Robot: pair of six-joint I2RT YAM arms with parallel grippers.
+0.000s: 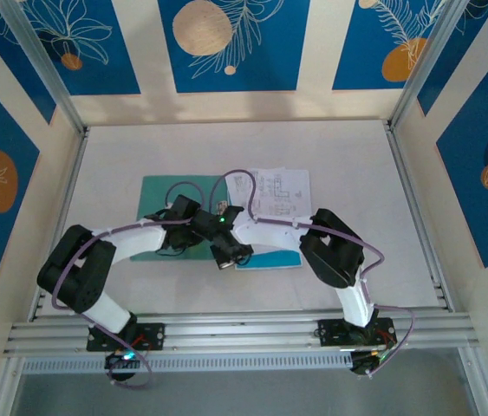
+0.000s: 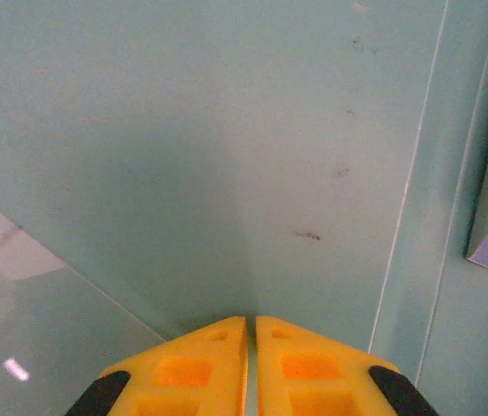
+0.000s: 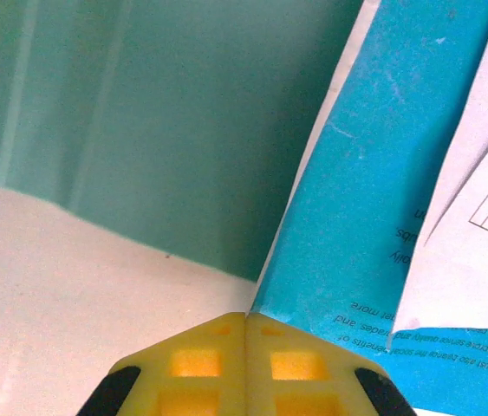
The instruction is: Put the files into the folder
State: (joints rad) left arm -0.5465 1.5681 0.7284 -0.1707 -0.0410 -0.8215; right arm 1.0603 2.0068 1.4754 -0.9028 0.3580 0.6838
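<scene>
Right wrist: white printed files (image 3: 478,260) (blue sheet (image 3: 374,173) beneath, seemingly).

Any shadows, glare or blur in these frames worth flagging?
Left wrist: a dark shadow falls across the folder, small glare spot lower left. Right wrist: print on the blue sheet is legible though soft. Top external: evenly lit, no harsh glare.

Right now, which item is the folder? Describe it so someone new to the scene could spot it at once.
On the pale table, look left of the white printed sheets near the middle. The folder is the flat rectangle lying there, partly under the left arm. Unlike the bright blue sheet among the papers, it is plain teal-green with no print.
</scene>
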